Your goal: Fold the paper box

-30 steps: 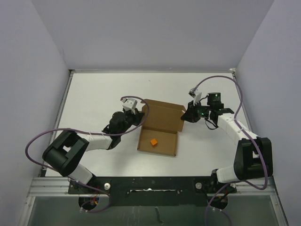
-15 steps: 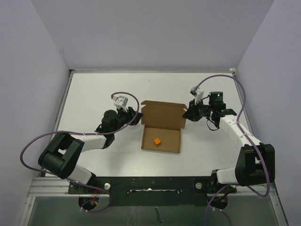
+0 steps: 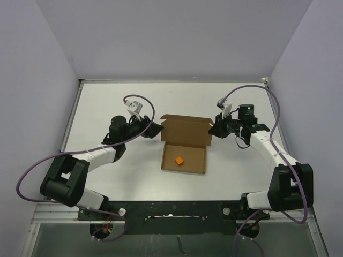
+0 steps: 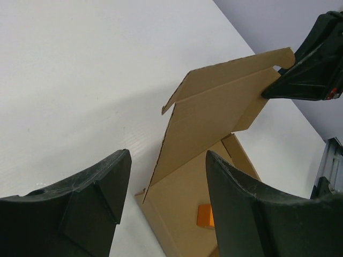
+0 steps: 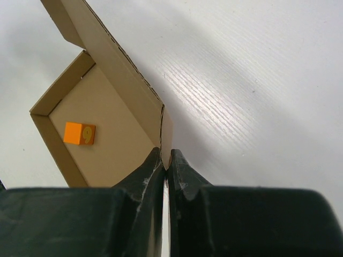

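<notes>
paper box (image 3: 184,152) sits mid table (image 3: 107,101), between the two arms. tray is flat on the surface, lid (image 3: 186,131) stands up along the far edge. small orange cube (image 3: 179,160) lies loose inside the tray.

right gripper (image 3: 213,130) is closed down tight on the lid's right side flap (image 5: 166,134), thin card pinched edge-on between the fingertips. left gripper (image 3: 155,130) is just beside the lid's left end, jaws apart, nothing between them, not touching the card.

handling, my read: thin light cardboard, bends easily at the creases, floppy elsewhere. one pinch on a corner probably twists the lid rather than swinging it. the tray looks light enough to slide or lift if pulled. best holds are flap edges near a crease, one each side, so the lid comes down square. go gentle, a hard pinch could dent it. watch the cube doesn't hop out.
</notes>
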`<action>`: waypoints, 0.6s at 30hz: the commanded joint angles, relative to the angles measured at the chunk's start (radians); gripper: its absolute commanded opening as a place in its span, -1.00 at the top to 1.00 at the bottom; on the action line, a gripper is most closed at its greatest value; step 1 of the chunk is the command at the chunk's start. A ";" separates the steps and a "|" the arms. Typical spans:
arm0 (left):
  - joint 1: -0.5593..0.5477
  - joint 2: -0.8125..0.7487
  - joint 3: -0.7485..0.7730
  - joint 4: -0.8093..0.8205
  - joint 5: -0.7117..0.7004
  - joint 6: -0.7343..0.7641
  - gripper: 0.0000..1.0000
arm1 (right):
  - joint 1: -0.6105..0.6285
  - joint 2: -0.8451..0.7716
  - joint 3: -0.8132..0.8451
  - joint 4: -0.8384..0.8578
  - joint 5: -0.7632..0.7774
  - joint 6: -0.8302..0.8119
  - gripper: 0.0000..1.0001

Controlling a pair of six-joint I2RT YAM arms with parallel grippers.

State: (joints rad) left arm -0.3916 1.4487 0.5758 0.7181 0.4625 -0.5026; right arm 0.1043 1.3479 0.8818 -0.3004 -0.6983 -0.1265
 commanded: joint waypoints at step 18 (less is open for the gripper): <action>0.005 0.063 0.242 -0.198 0.099 0.098 0.25 | -0.006 -0.023 0.035 0.032 -0.007 -0.014 1.00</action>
State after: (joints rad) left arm -0.3908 1.4834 0.7544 0.5217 0.5278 -0.4286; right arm 0.1036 1.3479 0.8818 -0.3004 -0.6983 -0.1268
